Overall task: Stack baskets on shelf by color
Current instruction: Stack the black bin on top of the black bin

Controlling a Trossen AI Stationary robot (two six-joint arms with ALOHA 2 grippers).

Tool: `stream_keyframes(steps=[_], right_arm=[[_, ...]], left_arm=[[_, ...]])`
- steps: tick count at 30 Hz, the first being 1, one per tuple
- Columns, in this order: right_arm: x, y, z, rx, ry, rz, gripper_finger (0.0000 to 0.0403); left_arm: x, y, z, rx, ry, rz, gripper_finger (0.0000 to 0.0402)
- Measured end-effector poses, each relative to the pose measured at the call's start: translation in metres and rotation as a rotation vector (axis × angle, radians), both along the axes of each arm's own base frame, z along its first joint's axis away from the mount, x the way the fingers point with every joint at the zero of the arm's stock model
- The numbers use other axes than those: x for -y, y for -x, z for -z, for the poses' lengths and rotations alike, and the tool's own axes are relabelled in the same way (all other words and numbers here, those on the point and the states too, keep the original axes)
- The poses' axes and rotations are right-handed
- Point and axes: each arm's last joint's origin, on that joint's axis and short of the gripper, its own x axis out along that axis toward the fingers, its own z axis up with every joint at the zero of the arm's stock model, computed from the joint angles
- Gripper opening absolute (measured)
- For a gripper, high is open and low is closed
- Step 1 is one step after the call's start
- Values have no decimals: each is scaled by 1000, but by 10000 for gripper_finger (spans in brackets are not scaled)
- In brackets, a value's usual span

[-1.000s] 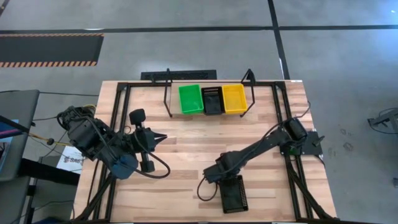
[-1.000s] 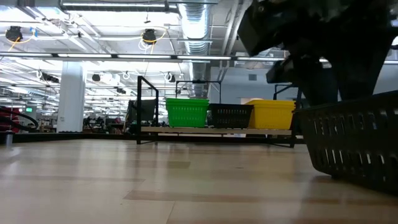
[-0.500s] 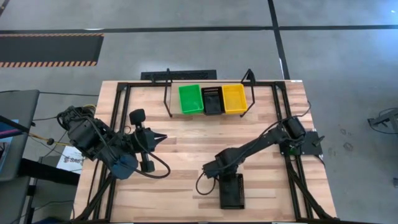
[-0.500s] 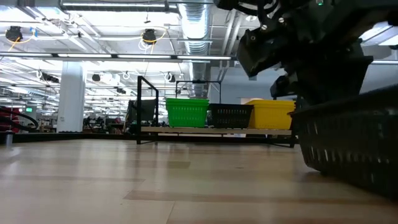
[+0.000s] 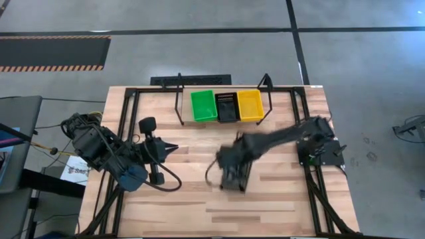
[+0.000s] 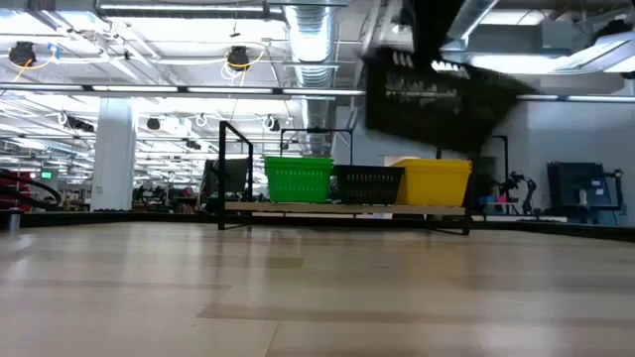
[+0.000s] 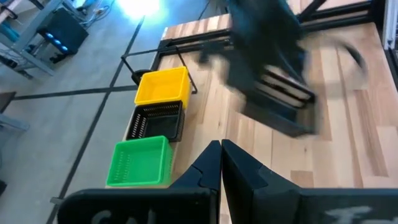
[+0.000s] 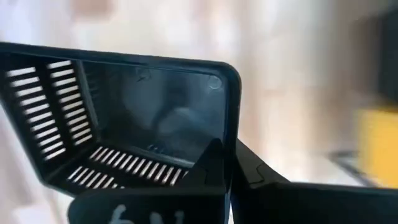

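A black basket (image 5: 232, 176) hangs in the air over the table's middle, with my right gripper (image 8: 230, 144) shut on it; the low view shows this basket (image 6: 437, 94) well above the tabletop. On the shelf (image 5: 179, 99) at the far edge stand a green basket (image 5: 204, 106), a black basket (image 5: 226, 107) and a yellow basket (image 5: 250, 105) side by side on their bottoms. My left gripper (image 5: 174, 147) waits shut at the table's left, holding nothing. My right gripper pinches one side wall (image 8: 232, 118) of the black basket near a corner, with one finger (image 8: 210, 163) inside the basket and the other (image 8: 258, 169) outside. The fingers come from above, pointing down. The basket hangs tilted below them, clear of the table.
Black frame rails (image 5: 126, 133) run along the table's left, right and far sides. Bare wood (image 5: 199, 212) lies in front of the shelf and at the near edge. My right arm (image 5: 285, 136) reaches across the right half of the table.
My right gripper has risen and gone toward the far edge and a little left, tipping as it went. The black basket, which lay on the table near the front edge, has come up with it and now hangs tilted, clear of the wood.
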Motion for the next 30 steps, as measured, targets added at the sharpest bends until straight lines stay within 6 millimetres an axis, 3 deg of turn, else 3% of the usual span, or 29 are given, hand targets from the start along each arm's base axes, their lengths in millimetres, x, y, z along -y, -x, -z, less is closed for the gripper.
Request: stream_keyframes(steps=[5,8,11,15,18,21,26,30], right_arm=[[55,33,-87,244,139,98,7],[88,55,-128,412,172,105,7],[123,72,-156,542,190,76,6],[170,88,-178,682,186,16,6],[205,94,-179,734,142,-45,6],[240,92,-168,739,74,-103,6],[290,78,-130,682,-66,-182,6],[313,67,-95,577,-156,-264,6]], left_arm=[[0,0,0,-2,0,2,0],[0,0,0,-5,5,6,0],[0,0,0,-5,6,5,0],[0,0,0,0,2,-1,0],[-2,-1,-1,31,2,-47,0],[-7,-4,-1,69,13,-113,0],[-20,-10,-2,123,35,-225,0],[-30,-17,-1,137,45,-293,0]])
